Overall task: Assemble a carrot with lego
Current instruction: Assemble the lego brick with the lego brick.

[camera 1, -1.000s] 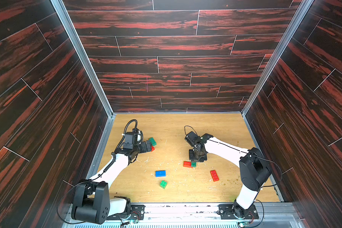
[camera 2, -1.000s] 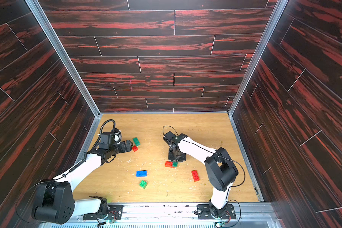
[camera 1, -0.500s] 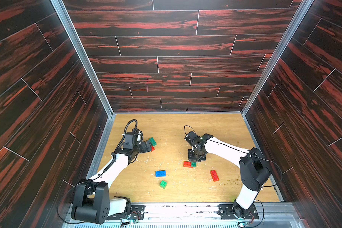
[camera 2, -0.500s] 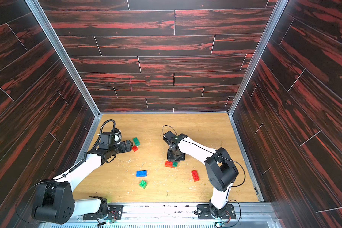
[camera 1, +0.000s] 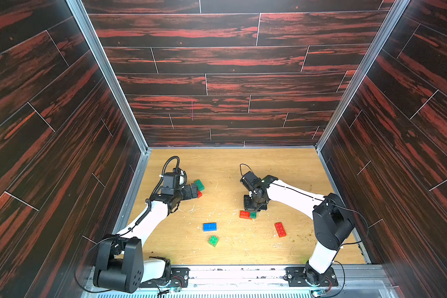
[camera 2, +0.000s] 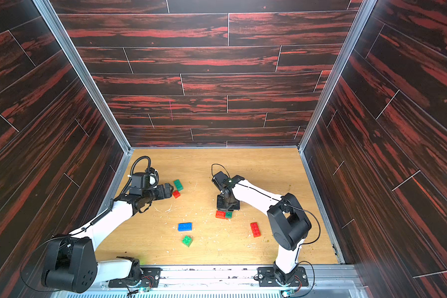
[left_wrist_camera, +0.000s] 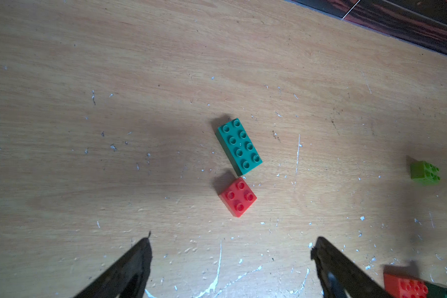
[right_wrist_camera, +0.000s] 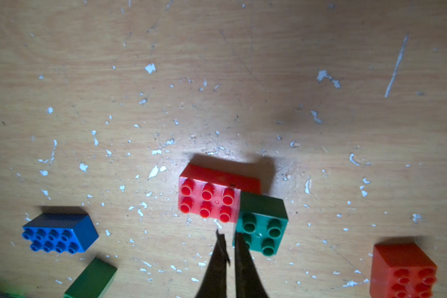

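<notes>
Scratched, white-flecked wooden tabletop, a blue brick near its middle. Just in front of it, a small green brick; to its right, a red brick capped by a dark green square, then another red brick. Well behind it, a teal brick and small red square.

No writing, label, brand or number can be read (in any view).

Top views sharp, evenly lit, wide-angle stretch at edges. Wrist views dimmer, softer; shadows on tabletop, glare patch beside red brick.
</notes>
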Robot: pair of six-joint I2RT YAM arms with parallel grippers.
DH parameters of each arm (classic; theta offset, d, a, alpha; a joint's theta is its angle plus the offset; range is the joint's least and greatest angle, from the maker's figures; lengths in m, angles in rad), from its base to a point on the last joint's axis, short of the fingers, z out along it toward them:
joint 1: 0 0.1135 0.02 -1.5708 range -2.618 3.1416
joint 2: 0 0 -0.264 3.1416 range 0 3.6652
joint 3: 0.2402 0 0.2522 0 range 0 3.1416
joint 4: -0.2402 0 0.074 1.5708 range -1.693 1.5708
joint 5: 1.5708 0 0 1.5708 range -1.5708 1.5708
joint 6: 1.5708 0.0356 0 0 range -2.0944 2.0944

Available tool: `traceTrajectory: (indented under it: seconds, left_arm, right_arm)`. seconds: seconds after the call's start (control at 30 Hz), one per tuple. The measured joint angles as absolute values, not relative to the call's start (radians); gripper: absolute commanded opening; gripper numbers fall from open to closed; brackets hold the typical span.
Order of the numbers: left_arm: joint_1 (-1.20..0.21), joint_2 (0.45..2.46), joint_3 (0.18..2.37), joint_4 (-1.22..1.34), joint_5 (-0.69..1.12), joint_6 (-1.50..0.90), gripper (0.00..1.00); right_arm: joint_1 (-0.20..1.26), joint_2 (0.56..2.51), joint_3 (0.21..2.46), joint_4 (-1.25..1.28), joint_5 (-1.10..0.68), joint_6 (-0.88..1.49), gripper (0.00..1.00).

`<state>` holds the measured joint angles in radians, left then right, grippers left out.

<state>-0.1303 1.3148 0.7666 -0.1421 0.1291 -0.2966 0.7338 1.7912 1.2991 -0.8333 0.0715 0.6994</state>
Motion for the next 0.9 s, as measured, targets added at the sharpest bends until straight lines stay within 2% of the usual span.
traceTrajectory:
  seconds: [0.9]
  left_arm:
    - [-0.131, 1.315, 0.767, -0.142, 0.123, -0.297, 0.99]
  right_arm:
    - [0.734, 1.806, 1.275, -0.823, 0.057, 0.698, 0.11]
